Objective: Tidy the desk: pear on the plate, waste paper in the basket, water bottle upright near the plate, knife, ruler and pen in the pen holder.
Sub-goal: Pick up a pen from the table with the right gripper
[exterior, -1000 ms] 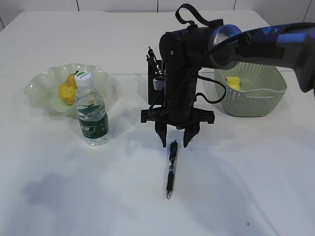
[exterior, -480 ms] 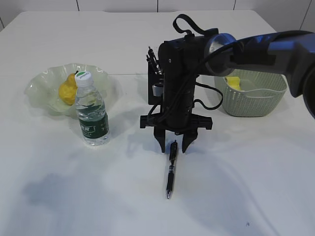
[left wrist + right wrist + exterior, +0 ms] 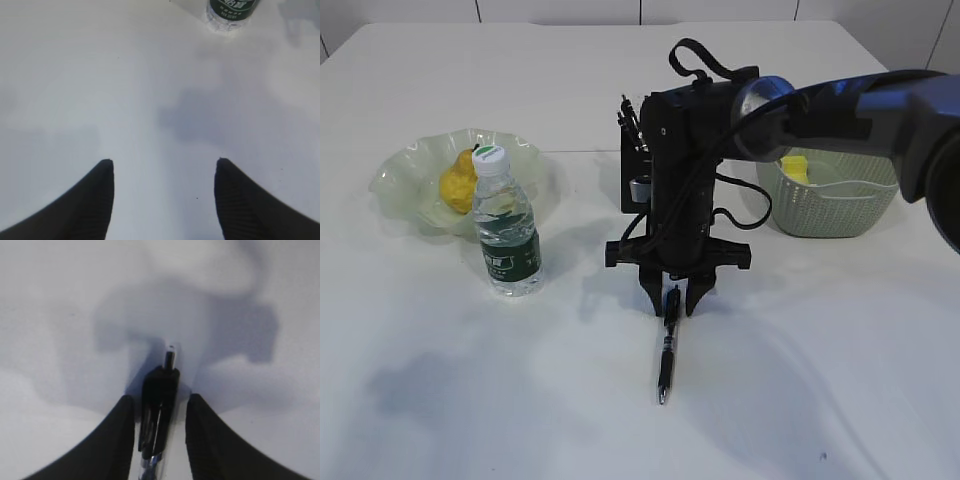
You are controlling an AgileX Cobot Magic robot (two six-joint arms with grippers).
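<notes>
A black pen (image 3: 665, 352) lies on the white desk (image 3: 820, 380), its tip toward the front. My right gripper (image 3: 670, 308) points down over the pen's far end, one finger on each side. In the right wrist view the pen (image 3: 160, 385) sits between the jaws of the right gripper (image 3: 161, 399), and a thin gap still shows on its right. The pear (image 3: 458, 183) rests on the green plate (image 3: 410, 165). The water bottle (image 3: 508, 225) stands upright beside it. Waste paper (image 3: 794, 168) lies in the basket (image 3: 840, 195). My arm hides most of the pen holder (image 3: 630, 175), so the knife and ruler are hidden. My left gripper (image 3: 164, 162) hangs open over bare desk.
Dark tips of some items (image 3: 628, 112) stick out of the pen holder behind my right arm. The bottle's base (image 3: 231, 10) shows at the top of the left wrist view. Bare desk stretches along the front.
My right gripper has come down over the pen's far end and its fingers have narrowed around it. The pen lies where it did. The left gripper has not moved.
</notes>
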